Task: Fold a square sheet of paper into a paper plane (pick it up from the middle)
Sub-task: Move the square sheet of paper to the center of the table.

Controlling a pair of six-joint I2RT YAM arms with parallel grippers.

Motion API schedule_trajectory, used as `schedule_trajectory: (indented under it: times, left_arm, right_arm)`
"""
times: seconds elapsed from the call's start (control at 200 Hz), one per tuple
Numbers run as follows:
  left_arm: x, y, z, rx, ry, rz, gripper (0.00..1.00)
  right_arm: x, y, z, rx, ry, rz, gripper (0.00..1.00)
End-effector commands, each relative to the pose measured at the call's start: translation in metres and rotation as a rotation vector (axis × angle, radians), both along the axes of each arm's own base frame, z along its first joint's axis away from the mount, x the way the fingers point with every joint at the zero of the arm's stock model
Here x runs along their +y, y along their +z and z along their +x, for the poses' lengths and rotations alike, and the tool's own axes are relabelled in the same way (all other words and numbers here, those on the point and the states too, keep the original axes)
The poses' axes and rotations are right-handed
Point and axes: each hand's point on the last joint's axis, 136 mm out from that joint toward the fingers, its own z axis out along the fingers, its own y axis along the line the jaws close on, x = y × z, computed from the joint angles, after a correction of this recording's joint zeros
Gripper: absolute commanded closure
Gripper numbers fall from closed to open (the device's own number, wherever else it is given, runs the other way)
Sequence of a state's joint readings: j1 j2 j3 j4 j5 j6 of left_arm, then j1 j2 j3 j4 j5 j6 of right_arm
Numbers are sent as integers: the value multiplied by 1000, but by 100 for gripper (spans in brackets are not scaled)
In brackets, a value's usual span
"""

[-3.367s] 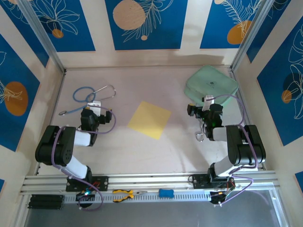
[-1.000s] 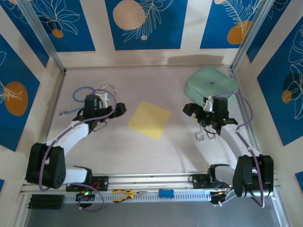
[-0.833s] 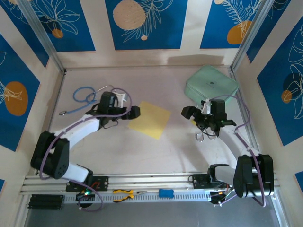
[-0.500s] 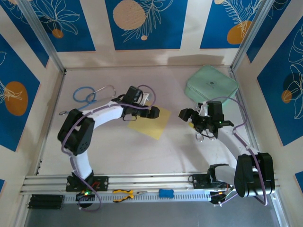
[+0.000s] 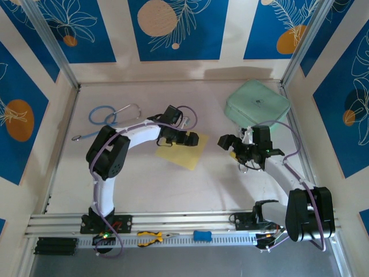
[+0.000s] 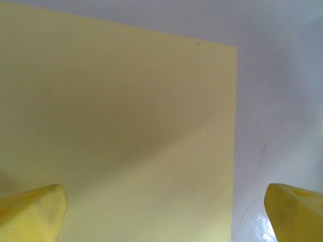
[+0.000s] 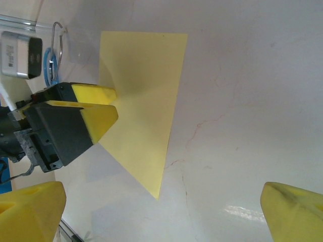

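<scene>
The thin, pale-yellow square sheet of paper (image 5: 185,158) lies flat in the middle of the counter (image 5: 144,190), directly beneath the wide-open, empty left hand (image 5: 183,139), while the equally wide-open, empty right hand (image 5: 229,143) hovers beyond its right corner.

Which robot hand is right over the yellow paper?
The left gripper, open above the square sheet of paper; the right gripper sits off to its side.

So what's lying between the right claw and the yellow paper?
Nothing: just bare table between the right gripper and the square sheet of paper, as the top and right wrist views show.
</scene>
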State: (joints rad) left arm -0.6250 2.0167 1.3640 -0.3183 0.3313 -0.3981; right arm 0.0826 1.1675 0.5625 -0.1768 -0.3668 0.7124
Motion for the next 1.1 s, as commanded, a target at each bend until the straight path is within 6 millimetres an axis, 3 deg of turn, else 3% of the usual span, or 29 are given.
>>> schedule_trajectory:
  times: [0.0, 0.17, 0.43, 0.59, 0.765, 0.895, 1.095]
  left_arm:
    - [16, -24, -18, 70, 50, 60, 0]
    - [42, -38, -39, 124, 173, 99, 0]
    - [73, -41, -70, 133, 353, 118, 0]
    - [68, -23, -79, 84, 362, 70, 0]
    - [77, 2, -61, -61, 284, 160, 0]
    - [68, 1, -59, -48, 167, 204, 0]
    - [65, -19, -73, 63, 126, 233, 0]
  right_arm:
    - [2, -1, -6, 13, 8, 6, 1]
    - [3, -2, -6, 22, 8, 3, 1]
    - [9, -11, -10, 60, 2, -11, 1]
    - [21, -14, -13, 73, 25, -19, 1]
    - [32, -6, -11, 45, 52, -25, 1]
    - [39, -1, -9, 33, 65, -30, 1]
    - [49, -1, -12, 16, 99, -37, 1]
